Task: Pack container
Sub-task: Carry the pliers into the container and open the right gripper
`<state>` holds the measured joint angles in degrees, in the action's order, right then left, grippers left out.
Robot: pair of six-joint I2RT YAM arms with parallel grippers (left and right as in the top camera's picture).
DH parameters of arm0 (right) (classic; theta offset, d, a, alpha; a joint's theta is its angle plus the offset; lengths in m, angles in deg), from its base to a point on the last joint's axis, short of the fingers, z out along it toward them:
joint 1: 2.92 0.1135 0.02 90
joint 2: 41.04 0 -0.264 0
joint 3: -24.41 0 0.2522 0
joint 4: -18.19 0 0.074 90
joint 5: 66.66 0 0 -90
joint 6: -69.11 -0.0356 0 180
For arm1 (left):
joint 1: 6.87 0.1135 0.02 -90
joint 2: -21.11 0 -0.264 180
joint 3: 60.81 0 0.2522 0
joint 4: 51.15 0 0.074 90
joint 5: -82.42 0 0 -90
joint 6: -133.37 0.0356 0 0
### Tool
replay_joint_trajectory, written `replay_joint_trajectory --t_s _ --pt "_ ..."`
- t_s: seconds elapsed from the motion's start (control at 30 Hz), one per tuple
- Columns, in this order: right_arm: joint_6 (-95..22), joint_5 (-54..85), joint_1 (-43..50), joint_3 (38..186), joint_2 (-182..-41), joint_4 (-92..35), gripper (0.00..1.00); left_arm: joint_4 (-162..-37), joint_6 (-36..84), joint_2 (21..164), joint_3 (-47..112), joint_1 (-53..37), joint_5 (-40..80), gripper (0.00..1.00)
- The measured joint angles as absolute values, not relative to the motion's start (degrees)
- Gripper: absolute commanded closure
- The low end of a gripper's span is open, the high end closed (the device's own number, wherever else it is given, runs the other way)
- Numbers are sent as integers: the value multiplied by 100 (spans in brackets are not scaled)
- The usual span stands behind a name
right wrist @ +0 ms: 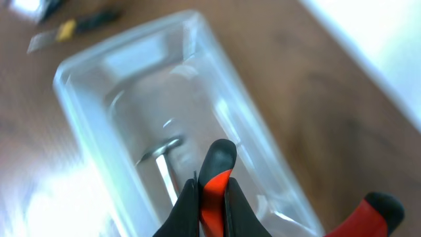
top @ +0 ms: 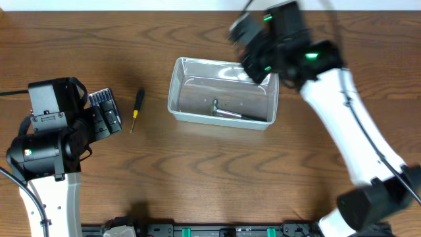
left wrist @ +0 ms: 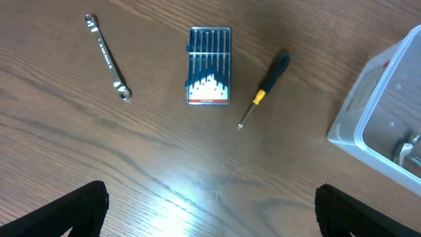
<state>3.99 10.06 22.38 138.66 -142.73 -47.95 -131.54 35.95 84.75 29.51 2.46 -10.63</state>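
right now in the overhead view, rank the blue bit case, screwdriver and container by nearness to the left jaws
1. blue bit case, far left
2. screwdriver, just right of the case
3. container, table centre, farthest

**Six things, one of each kind**

There is one clear container [top: 197, 95], and one metal tool [top: 227, 113] lies inside it. On the surface [top: 197, 171] to its left are one black-handled screwdriver [top: 136, 108], one blue case of bits [left wrist: 209, 64] and one slim wrench [left wrist: 108, 58]. One red-handled tool [right wrist: 214, 191] is over the container.

Clear rectangular plastic container [top: 175, 99], upright mid-table, with a metal tool [top: 227, 112] inside.
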Motion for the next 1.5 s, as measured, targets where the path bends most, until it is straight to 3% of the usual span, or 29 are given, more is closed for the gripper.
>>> replay_joint_trajectory --t_s 0.2,0.47,0.57,0.63,0.7,1.23,1.3,1.5 --pt "1593 969 2467 13678 -15340 -5274 99 -13231 3595 8475 2951 246 -1063 2" --pt "2017 1100 2188 13646 -16225 -5343 93 -13268 3595 8475 2951 246 -1063 2" --pt "2049 1129 2019 13646 -16313 -5348 80 -13296 3595 8475 2951 246 -1063 2" --pt "2076 1142 1952 13646 -16330 -5326 50 -13316 3595 8475 2951 246 -1063 1" --pt "2054 1144 1882 13646 -16330 -5280 35 -13338 3595 8475 2951 246 -1063 1" --pt "1986 1157 1987 14144 -16251 -5256 22 -13379 3595 8475 2951 246 -1061 2" --pt "1953 1168 2102 14526 -16077 -5263 1 -13432 3595 8475 2951 246 -1061 2" --pt "1079 1789 2092 15551 -14754 -4922 1 -13714 3604 8470 3019 119 -1063 2"
